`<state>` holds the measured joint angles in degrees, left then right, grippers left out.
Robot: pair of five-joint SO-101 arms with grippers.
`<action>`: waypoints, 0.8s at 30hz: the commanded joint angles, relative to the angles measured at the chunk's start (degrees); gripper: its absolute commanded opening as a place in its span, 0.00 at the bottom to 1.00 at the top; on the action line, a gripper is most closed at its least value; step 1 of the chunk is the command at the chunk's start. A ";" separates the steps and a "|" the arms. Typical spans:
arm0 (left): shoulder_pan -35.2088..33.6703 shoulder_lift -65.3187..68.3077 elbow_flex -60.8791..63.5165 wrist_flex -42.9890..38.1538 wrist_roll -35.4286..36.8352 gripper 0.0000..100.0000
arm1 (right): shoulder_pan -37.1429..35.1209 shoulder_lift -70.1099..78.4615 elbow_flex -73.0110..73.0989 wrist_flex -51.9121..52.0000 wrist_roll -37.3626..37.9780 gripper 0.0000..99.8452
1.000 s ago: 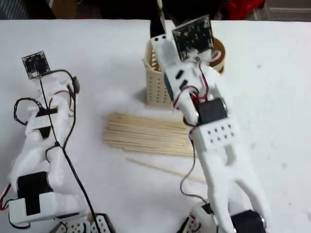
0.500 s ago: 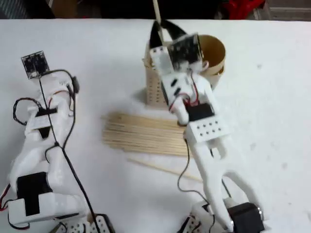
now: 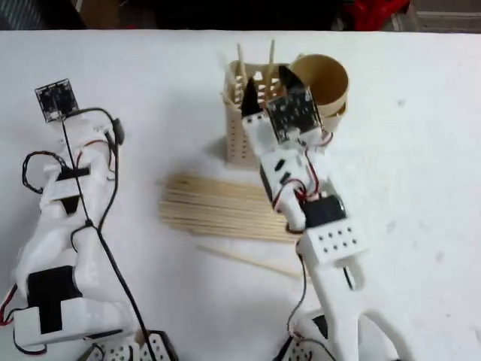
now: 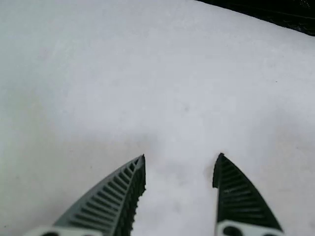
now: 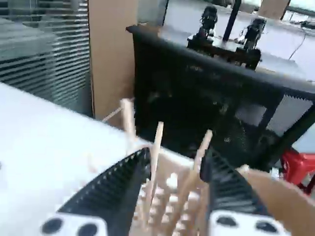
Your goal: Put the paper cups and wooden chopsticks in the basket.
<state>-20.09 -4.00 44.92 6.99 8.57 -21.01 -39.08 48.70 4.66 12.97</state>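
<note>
A cream lattice basket (image 3: 240,139) stands at the table's far middle, with a few wooden chopsticks (image 3: 241,60) upright in it. A brown paper cup (image 3: 325,81) sits inside the basket's right part. My right gripper (image 3: 269,86) hangs open just above the basket; in the right wrist view the right gripper (image 5: 176,155) has chopsticks (image 5: 156,142) standing loose between its fingers over the basket (image 5: 165,199), with the cup (image 5: 275,196) beside them. A pile of chopsticks (image 3: 225,207) lies on the table. My left gripper (image 4: 181,157) is open over bare table.
One stray chopstick (image 3: 252,261) lies nearer than the pile, by the right arm's base. The left arm (image 3: 64,195) sits folded at the left side with its cable (image 3: 101,233) trailing toward the front edge. White table (image 3: 421,165) stretches to the right.
The right gripper, which held a chopstick upright over the basket, lowered toward the basket and opened. The chopsticks now stand in the basket. The left arm has not moved.
</note>
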 commanded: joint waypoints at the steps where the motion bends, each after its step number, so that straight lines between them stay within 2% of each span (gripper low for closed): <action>1: 0.84 -0.13 -2.81 0.09 0.26 0.23 | 0.22 -7.78 2.46 5.23 0.00 0.16; 4: 0.84 -0.13 -2.73 0.09 0.26 0.23 | 0.22 -13.32 5.45 12.88 0.00 0.14; 7: 0.84 -0.13 -2.73 0.09 0.26 0.23 | -1.63 -16.92 6.59 26.33 0.35 0.14; 9: 0.84 -0.13 -2.73 0.09 0.26 0.23 | -4.88 -17.71 6.51 35.91 4.48 0.14; 13: 0.84 -0.13 -2.73 0.09 0.26 0.23 | -16.31 -17.10 6.59 48.75 15.21 0.14; 17: 0.84 -0.13 -2.64 0.09 0.26 0.23 | -24.40 -14.46 6.59 53.14 15.56 0.14; 24: 0.84 -0.13 -2.64 0.09 0.26 0.23 | -25.45 -1.19 6.59 51.74 15.82 0.14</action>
<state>-20.09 -4.00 44.92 6.99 8.57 -45.71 -45.14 55.65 57.41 28.00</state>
